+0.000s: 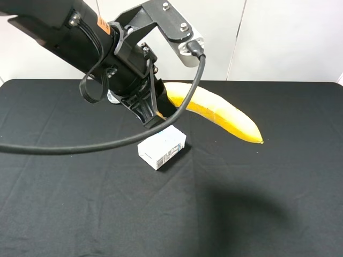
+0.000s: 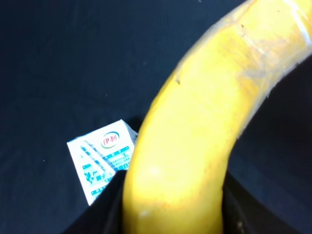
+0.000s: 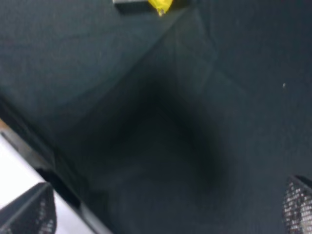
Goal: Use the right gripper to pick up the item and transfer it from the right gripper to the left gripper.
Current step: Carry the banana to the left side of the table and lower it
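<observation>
The yellow banana is held in the air above the black table, slanting down to the right, its tip over the cloth. My left gripper is shut on the banana's left end. In the left wrist view the banana fills the frame between the dark fingers. My right gripper does not show in the exterior high view. In the right wrist view its two fingertips stand wide apart and empty over the cloth. The banana's tip shows far off in that view.
A white carton lies on the black table just below the left gripper; it also shows in the left wrist view. A black cable loops from the left arm. The table's edge shows by the right gripper.
</observation>
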`<action>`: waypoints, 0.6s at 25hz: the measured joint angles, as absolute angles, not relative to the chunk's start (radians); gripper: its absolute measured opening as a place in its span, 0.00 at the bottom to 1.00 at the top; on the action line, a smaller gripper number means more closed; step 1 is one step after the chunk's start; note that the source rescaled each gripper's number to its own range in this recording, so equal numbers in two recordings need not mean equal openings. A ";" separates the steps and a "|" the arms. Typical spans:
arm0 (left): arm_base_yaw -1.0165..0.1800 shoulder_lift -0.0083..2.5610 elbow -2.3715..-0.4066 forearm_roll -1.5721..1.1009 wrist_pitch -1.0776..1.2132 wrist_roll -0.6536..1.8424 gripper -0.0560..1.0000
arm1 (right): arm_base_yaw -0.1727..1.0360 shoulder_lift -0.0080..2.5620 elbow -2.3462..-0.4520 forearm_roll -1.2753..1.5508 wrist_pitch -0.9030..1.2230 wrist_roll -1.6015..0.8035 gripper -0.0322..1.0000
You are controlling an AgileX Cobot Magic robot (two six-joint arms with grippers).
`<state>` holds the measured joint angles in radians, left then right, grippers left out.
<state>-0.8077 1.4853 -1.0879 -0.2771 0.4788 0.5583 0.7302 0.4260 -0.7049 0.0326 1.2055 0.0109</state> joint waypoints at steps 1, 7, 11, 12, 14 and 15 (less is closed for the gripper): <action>-0.808 1.485 -1.088 -0.277 0.479 0.558 0.05 | 0.730 0.375 -0.683 0.032 1.189 0.011 1.00; -0.808 1.485 -1.088 -0.277 0.479 0.558 0.05 | 0.730 0.170 -0.596 0.023 1.109 0.014 1.00; -0.808 1.485 -1.088 -0.277 0.479 0.559 0.05 | 0.730 0.082 -0.533 0.000 1.081 0.014 1.00; -0.808 1.485 -1.088 -0.277 0.479 0.559 0.05 | 0.730 0.066 -0.520 0.000 1.076 0.014 1.00; -0.808 1.485 -1.088 -0.277 0.479 0.559 0.05 | 0.730 0.049 -0.505 0.000 1.053 0.014 1.00; -0.808 1.485 -1.088 -0.277 0.479 0.559 0.05 | 0.730 0.047 -0.500 0.000 1.044 0.014 1.00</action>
<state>-0.8077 1.4853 -1.0879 -0.2771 0.4788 0.5586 0.7302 0.0469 -0.5001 0.0000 1.0443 0.0140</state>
